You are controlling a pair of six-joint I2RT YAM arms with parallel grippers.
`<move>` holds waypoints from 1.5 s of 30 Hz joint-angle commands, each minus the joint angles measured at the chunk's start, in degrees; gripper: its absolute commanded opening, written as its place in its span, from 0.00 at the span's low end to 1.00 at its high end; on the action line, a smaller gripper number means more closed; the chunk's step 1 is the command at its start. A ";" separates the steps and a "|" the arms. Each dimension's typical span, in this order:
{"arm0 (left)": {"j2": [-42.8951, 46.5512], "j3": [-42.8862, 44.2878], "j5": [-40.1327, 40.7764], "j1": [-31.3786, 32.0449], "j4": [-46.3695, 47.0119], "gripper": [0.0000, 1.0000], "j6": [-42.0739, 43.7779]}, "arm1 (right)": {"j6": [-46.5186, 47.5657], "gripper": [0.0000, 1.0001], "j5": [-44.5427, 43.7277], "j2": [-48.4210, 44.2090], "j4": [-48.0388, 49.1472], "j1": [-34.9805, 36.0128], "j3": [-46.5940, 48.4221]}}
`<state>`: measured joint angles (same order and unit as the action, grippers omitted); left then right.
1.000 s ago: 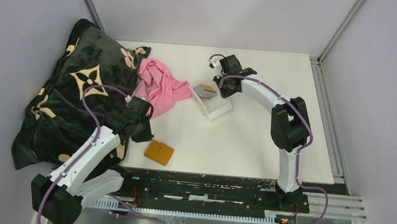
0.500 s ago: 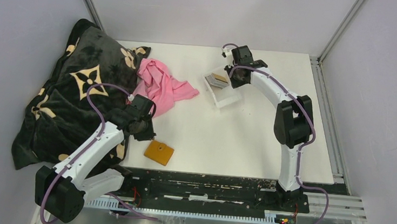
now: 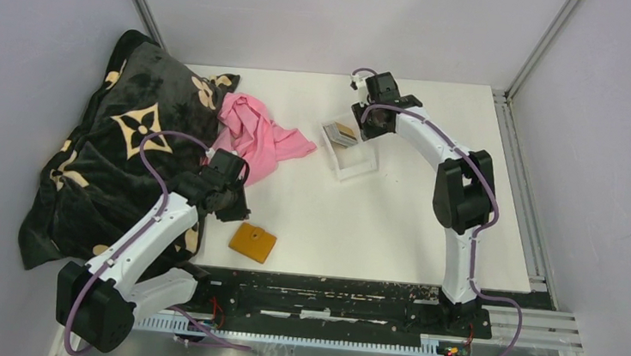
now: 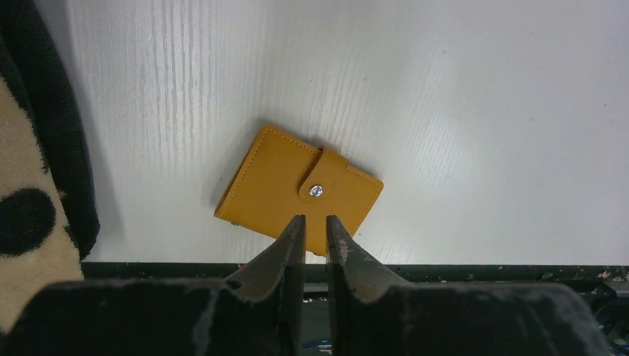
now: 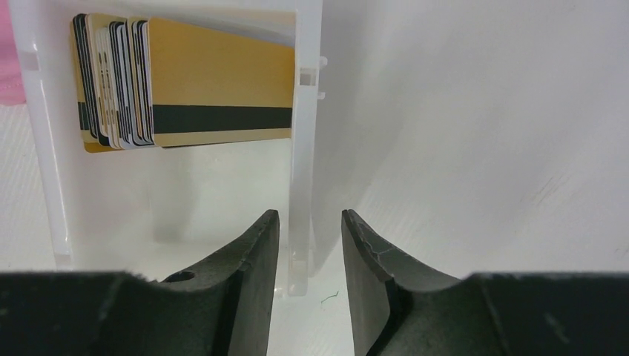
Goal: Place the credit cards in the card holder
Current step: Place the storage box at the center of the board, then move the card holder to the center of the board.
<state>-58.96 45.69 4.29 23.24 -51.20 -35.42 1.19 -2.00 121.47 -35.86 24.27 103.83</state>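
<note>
Two arms in view; status per arm below.

L gripper (image 4: 311, 219): jaws nearly together, only a narrow slit, nothing between them. It hangs over the card holder (image 4: 297, 185); I can't confirm contact. The card holder lies flat and closed, snap tab fastened, on the table (image 3: 395, 211) at the near edge, left of centre, near the dark patterned blanket (image 3: 116, 152).

R gripper (image 5: 310, 215): jaws apart, straddling one side wall of the clear tray (image 5: 44, 148) at far centre. A gap shows beside the wall, so no clamp.

Credit cards (image 5: 215, 81): stacked on edge in the tray's far end, a gold card w/ black stripe facing the R wrist cam.

Pink cloth (image 3: 255, 138): left of the tray, partly on the blanket.
</note>
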 commanded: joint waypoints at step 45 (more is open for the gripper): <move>5.55 -6.74 -2.51 6.08 -3.73 0.19 -11.60 | -20.27 0.67 28.49 -9.16 19.74 31.08 -23.15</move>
<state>-54.08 39.38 2.63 28.47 -55.86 -42.61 -16.32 22.46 110.48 -21.04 55.37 81.28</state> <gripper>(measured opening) 0.190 0.670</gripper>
